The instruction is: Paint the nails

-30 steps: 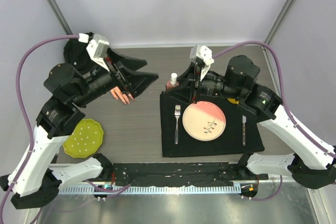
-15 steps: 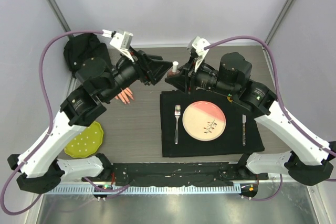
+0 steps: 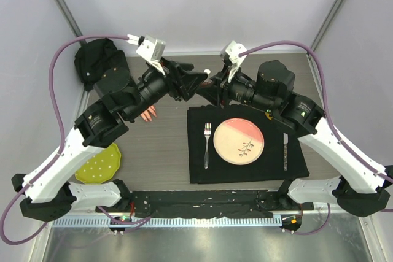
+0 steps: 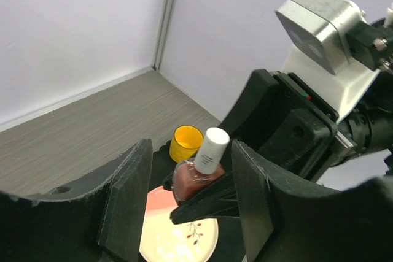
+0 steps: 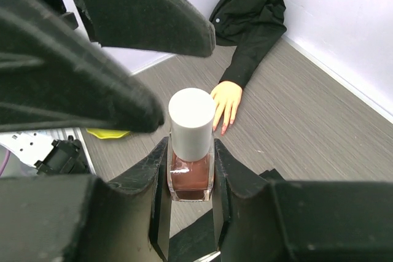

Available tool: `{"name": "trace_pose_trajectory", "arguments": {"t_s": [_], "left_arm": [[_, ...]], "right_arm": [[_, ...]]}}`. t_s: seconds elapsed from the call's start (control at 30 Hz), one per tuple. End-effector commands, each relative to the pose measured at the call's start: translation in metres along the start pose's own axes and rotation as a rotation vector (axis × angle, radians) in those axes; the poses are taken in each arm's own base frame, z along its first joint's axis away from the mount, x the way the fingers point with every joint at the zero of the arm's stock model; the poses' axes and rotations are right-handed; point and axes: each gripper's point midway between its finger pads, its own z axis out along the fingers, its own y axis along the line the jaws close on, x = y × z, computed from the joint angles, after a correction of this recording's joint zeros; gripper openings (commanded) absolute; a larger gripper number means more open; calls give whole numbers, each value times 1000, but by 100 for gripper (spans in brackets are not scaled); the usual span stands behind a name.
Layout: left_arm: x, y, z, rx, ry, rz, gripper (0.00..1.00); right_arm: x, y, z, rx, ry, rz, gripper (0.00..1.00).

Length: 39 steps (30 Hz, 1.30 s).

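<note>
The right claw (image 5: 191,183) is clamped tight on the glass body of a nail polish bottle (image 5: 191,179). Its white cap (image 5: 191,121) sits between the part-open jaws of the left claw (image 4: 191,170), with a gap on either side. Beyond both claws, a mannequin hand (image 5: 226,99) lies on the worktop (image 5: 295,127), its nails (image 5: 221,131) pointing back toward them, and the black sleeve (image 5: 249,23) lies farther off.

Bare bench (image 3: 166,145) lies between mannequin hand (image 3: 148,113) and black placemat (image 3: 196,170); the left arm (image 3: 116,99) overhangs most of that hand.
</note>
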Motion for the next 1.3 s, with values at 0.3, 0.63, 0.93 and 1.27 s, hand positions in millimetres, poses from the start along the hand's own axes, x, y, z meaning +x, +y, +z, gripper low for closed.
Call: {"name": "trace_pose_trajectory", "arguments": {"t_s": [0.3, 0.63, 0.93, 1.27], "left_arm": [[-6, -22, 0, 101, -24, 49, 48], [1, -26, 12, 101, 24, 69, 29], [12, -71, -6, 416, 174, 95, 0], [55, -137, -98, 1305, 431, -15, 0]], "right_arm": [[-32, 11, -6, -43, -82, -13, 1], [-30, 17, -7, -77, -80, -10, 1], [-32, 55, -21, -289, -92, -27, 1], [-52, 167, -115, -1068, -212, 45, 1]]}}
